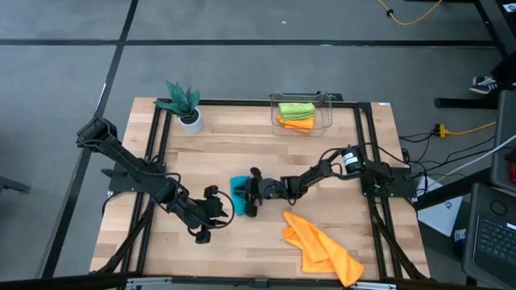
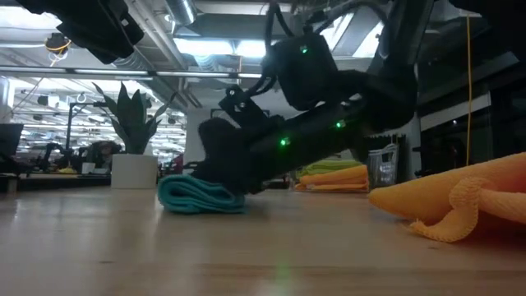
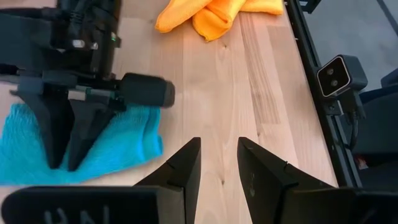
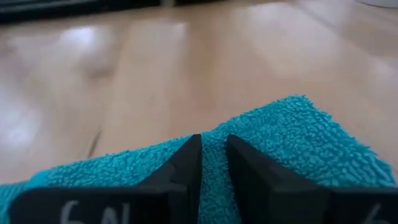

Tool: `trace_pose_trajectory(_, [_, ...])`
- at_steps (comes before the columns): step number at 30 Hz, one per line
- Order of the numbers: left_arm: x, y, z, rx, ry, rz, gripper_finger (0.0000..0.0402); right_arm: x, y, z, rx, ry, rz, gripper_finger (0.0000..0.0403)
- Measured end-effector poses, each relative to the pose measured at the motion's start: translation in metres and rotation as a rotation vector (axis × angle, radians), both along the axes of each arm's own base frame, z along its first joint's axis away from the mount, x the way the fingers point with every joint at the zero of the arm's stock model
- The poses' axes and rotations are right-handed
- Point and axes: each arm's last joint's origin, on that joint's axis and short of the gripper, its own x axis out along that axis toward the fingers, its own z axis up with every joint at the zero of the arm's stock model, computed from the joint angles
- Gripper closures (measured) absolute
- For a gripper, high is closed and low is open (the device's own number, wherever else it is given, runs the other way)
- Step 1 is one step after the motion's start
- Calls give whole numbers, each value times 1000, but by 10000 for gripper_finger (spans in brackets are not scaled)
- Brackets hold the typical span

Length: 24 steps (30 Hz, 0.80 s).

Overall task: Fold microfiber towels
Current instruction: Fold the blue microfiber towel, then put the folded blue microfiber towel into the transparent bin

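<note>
A teal-blue microfiber towel (image 1: 238,187) lies folded in layers on the wooden table near its middle. It also shows in the low view (image 2: 197,197). My right gripper (image 4: 213,140) reaches in from the table's right and is shut on it. My left gripper (image 3: 217,155) hangs open over bare wood just left of and nearer than the towel, with nothing between its fingers. An orange towel (image 1: 322,250) lies crumpled near the front right. In a clear bin (image 1: 326,113) at the back, a lime green towel (image 1: 294,107) lies folded on an orange towel (image 1: 297,122). My right gripper has its two fingers close together on the top of the folded teal towel (image 4: 213,127), with teal cloth showing in the narrow gap between them. The fingers (image 3: 53,146) slant down onto it from the table's right side. The towel rests flat on the table; how many layers are pinched I cannot tell.
A small green plant (image 1: 184,103) in a white pot stands at the back left. Black frame rails (image 1: 367,153) run along the table's left and right sides. Bare wood lies between the teal towel and the bin.
</note>
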Motion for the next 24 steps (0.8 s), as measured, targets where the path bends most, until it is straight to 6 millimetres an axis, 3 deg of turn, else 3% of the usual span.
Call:
trace_pose_trajectory(7, [0,0,0,1,-3,5,303,-4,40,-9,107,-133,-463,322])
trace_pose_trajectory(12, [1,1,0,14,-11,22,303,7,77,-5,27,-169,-454,322])
trace_pose_trajectory(16, [1,1,0,13,-12,22,303,16,95,29,-87,-199,-362,322])
trace_pose_trajectory(19, [1,1,0,12,-13,22,303,18,96,58,-132,-225,-334,322])
trace_pose_trajectory(24, [1,1,0,10,-10,25,303,7,97,95,-234,-78,-226,322])
